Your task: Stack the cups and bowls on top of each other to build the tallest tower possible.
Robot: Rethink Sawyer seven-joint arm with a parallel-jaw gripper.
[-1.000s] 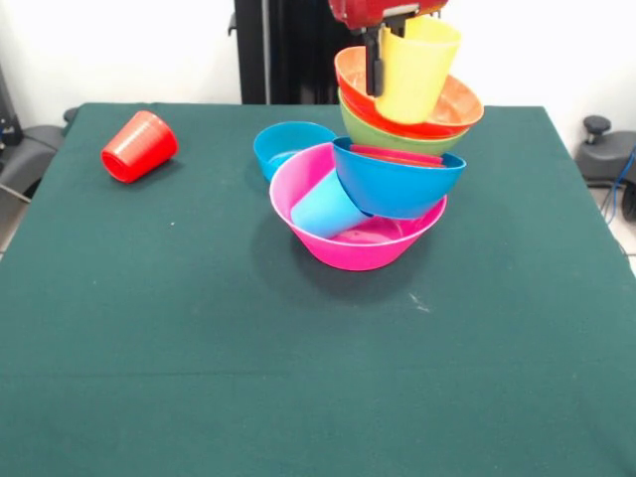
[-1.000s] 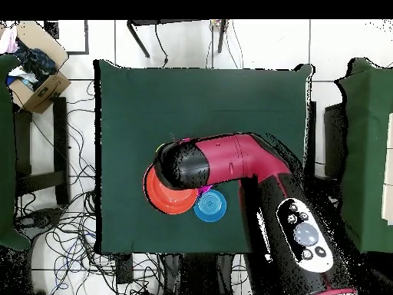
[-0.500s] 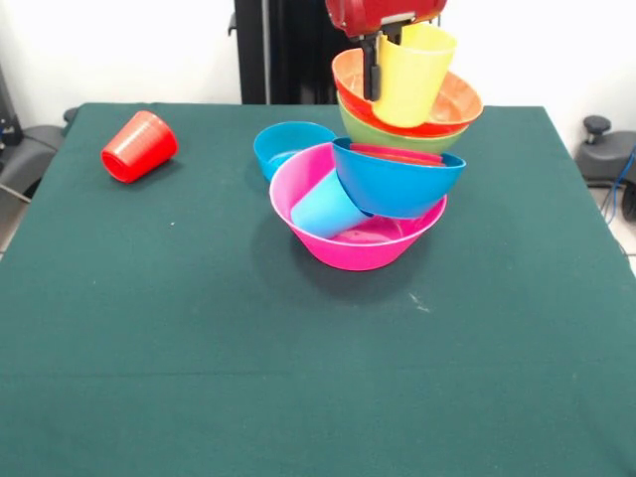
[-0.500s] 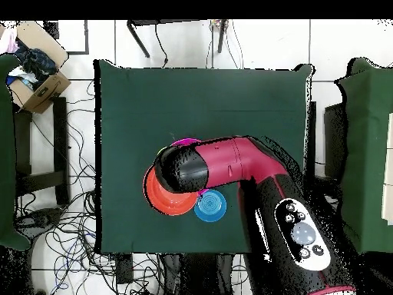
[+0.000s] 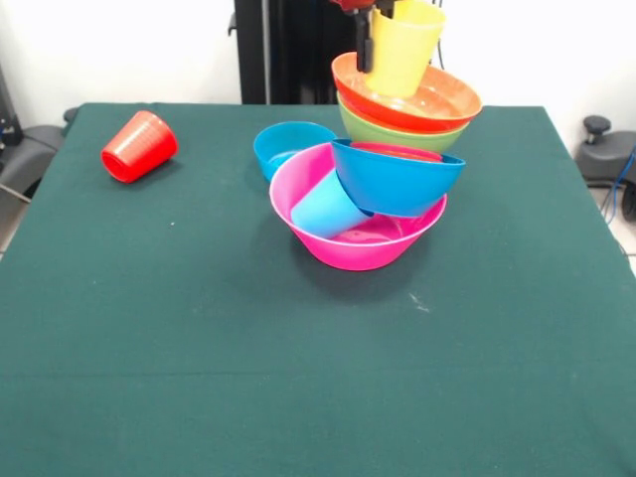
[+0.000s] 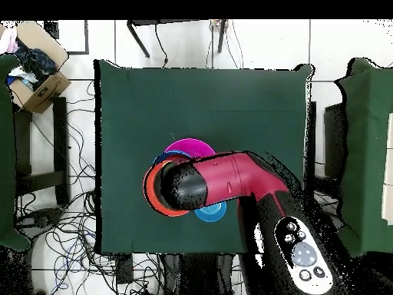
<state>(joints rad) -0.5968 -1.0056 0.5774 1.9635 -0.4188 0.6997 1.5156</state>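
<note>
Front view: claw [image 5: 383, 25] is gripping the yellow cup [image 5: 402, 48] by its rim, one dark finger [image 5: 365, 45] running down the outside wall, the other hidden, presumably inside the cup. The cup is hanging upright, its base just over or barely touching the big orange bowl [image 5: 407, 94] on top of the tower [image 5: 383, 164]; I can't tell contact.

The tower is sitting mid-desk [image 5: 199, 338], toward the far side. Pink bowl [image 5: 353, 243] is the base, with the light blue cup [image 5: 326, 207] lying on its side inside it and propping the big blue bowl [image 5: 397, 179] at a tilt. A red rim [image 5: 397, 151] is showing in the blue bowl, then the green bowl [image 5: 402, 131], then orange. The stack is leaning and offset to one side, all glossy plastic, so likely slippery.

For the placement: I'd be centring the cup over the orange bowl's lowest point, lowering straight, releasing only once it is seated, then lifting vertically so the finger isn't dragging the rim and tipping the pile.

The red cup [image 5: 139, 146] is lying on its side, well apart. The small blue bowl [image 5: 288, 146] is sitting just behind the pink one.

Overhead view: the arm [image 6: 230, 180] is covering most of the tower; only the pink [image 6: 192, 147], orange [image 6: 153, 196] and small blue [image 6: 211, 211] edges are peeking out. Claw hidden here.
</note>
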